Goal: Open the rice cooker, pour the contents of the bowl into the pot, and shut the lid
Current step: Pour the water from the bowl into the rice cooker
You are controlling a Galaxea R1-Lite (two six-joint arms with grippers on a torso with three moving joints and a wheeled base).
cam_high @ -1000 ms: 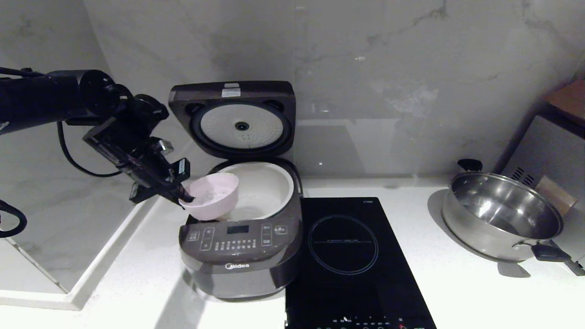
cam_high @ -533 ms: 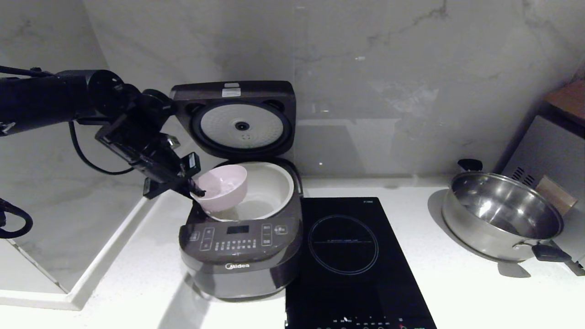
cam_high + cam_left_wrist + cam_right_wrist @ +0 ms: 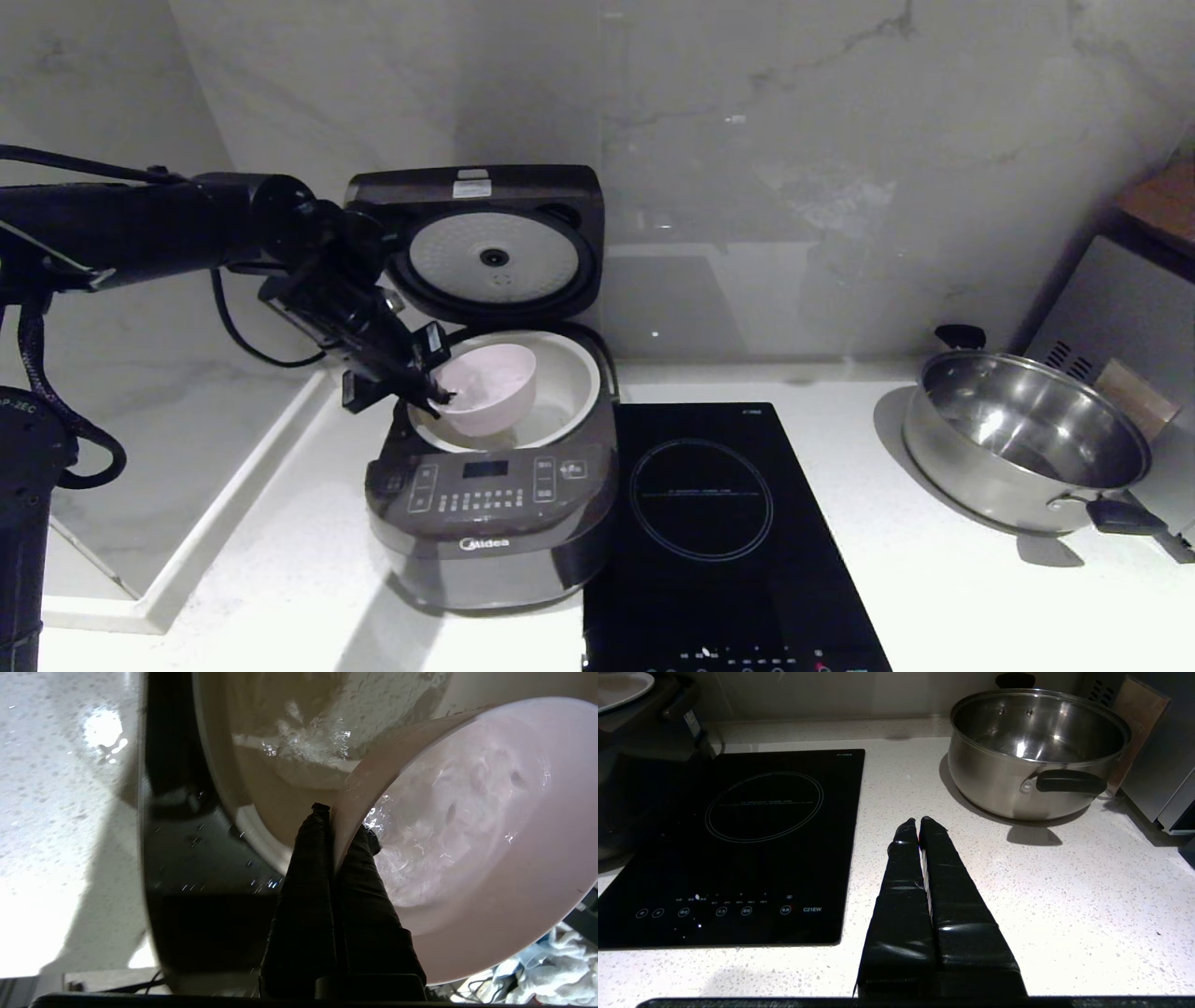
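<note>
The bowl (image 3: 487,399) hangs over the open pot (image 3: 568,373), just off the tips of my left gripper (image 3: 439,397), which I have pinched on its rim so tipping drops the contents (image 3: 448,826) inside, lid (image 3: 485,238) up behind.

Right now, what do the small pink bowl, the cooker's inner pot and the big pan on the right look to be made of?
Small pale pink bowl: likely glazed ceramic or glossy plastic, with smooth highlights. Cream-white inner pot: probably coated metal, matte. Large shiny steel pan: polished stainless steel, mirror reflections; handles look like black plastic.
</note>
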